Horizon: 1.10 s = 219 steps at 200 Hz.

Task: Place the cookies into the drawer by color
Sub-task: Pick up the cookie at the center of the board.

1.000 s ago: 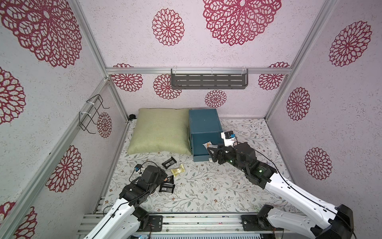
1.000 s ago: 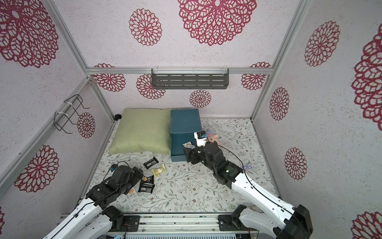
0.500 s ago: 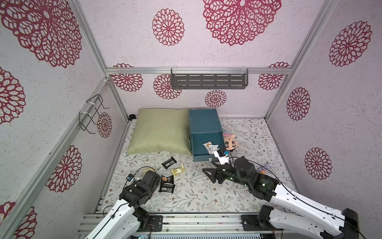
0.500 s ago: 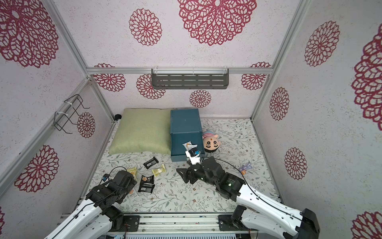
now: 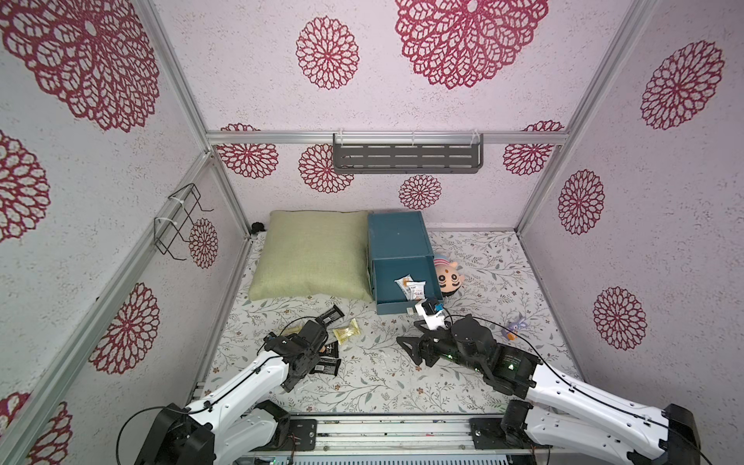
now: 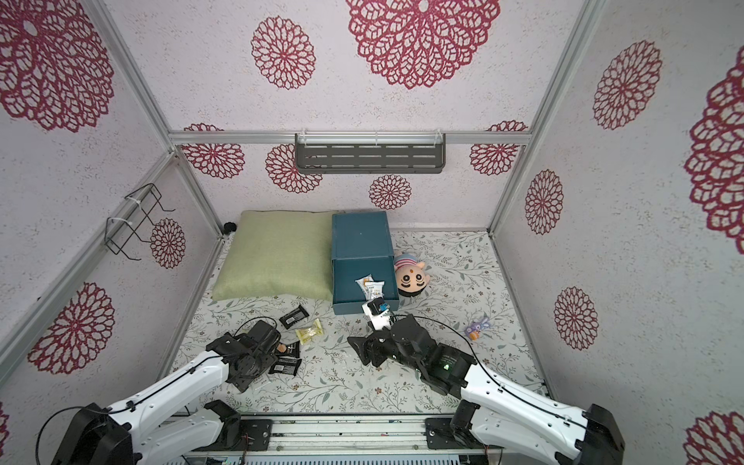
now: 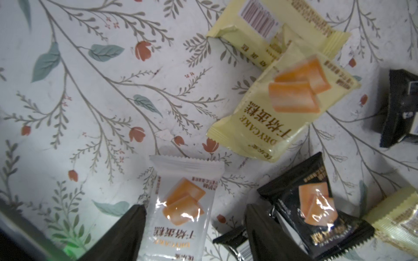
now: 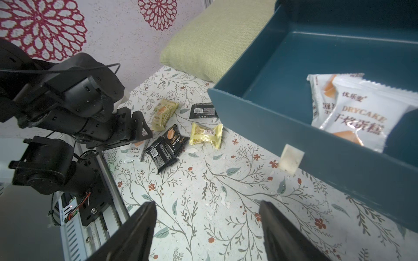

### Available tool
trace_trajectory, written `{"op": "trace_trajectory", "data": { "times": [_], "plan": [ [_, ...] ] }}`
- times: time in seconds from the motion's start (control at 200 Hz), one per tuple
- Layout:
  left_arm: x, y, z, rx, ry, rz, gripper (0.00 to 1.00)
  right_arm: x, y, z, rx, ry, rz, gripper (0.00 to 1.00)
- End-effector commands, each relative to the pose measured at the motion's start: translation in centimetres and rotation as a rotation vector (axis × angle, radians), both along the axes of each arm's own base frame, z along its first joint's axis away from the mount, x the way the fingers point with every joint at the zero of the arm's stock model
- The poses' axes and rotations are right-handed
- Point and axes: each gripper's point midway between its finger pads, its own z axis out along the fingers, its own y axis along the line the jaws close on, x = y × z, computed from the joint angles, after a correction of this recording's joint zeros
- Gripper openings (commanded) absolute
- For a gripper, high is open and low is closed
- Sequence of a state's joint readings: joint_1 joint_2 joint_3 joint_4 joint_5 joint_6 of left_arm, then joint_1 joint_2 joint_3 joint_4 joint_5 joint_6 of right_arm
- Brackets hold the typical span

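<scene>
— Where is the left gripper sitting right now?

— It's hanging low over the flowered tablecloth with its jaws standing apart. A white packet is lying flat between its fingers. A bare strip of cloth is showing beside the packet on one side, so nothing is being squeezed. On the other side the finger's edge is blurred, and I can't tell whether it's touching the wrapper.

— And the rest of the cookies?

— Two yellow packets are lying just ahead of its fingertips, one overlapping the other. A black packet is lying right beside one finger, touching it or nearly so.

— What about the right gripper?

— It's hovering wide open and empty, with only tablecloth showing between its fingers. The drawer is standing pulled out just beside it, on the back-wall side, with its white tab facing the gripper. Two white packets are lying inside, overlapping, close to the front wall.

— Anything around the chest?

— A green cushion is lying just beside the drawer, on the side nearer the left gripper. A round plush toy is sitting against the opposite side, beyond the right gripper.
</scene>
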State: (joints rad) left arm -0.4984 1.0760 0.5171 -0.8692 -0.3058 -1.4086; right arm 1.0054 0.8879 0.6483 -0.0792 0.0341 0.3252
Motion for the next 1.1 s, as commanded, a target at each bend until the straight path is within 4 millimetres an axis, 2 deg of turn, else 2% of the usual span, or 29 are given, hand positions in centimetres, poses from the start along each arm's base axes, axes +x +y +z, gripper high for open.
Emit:
{"op": "trace_trajectory", "data": {
  "times": [0.0,0.31,0.655,0.815,1.091],
  "plan": [
    [0.7,-0.7,-0.7,-0.031,-0.017,-0.028,0.76,0.4,0.1,1.6,0.048,-0.036,-0.024,0.77],
    [0.2,-0.5,-1.2,-0.026,-0.001,-0.016,0.74,0.4,-0.4,0.5,0.048,-0.022,-0.047,0.78],
    [-0.5,0.8,1.4,-0.007,-0.060,0.030,0.79,0.3,-0.8,0.4,0.066,-0.017,-0.061,0.78],
    [-0.8,0.7,0.3,-0.023,-0.059,0.034,0.80,0.3,-0.8,0.1,0.069,-0.011,-0.063,0.78],
    [-0.8,0.4,-1.7,0.014,0.040,0.011,0.76,0.2,-0.9,0.0,0.077,-0.002,-0.066,0.78]
  ]
}}
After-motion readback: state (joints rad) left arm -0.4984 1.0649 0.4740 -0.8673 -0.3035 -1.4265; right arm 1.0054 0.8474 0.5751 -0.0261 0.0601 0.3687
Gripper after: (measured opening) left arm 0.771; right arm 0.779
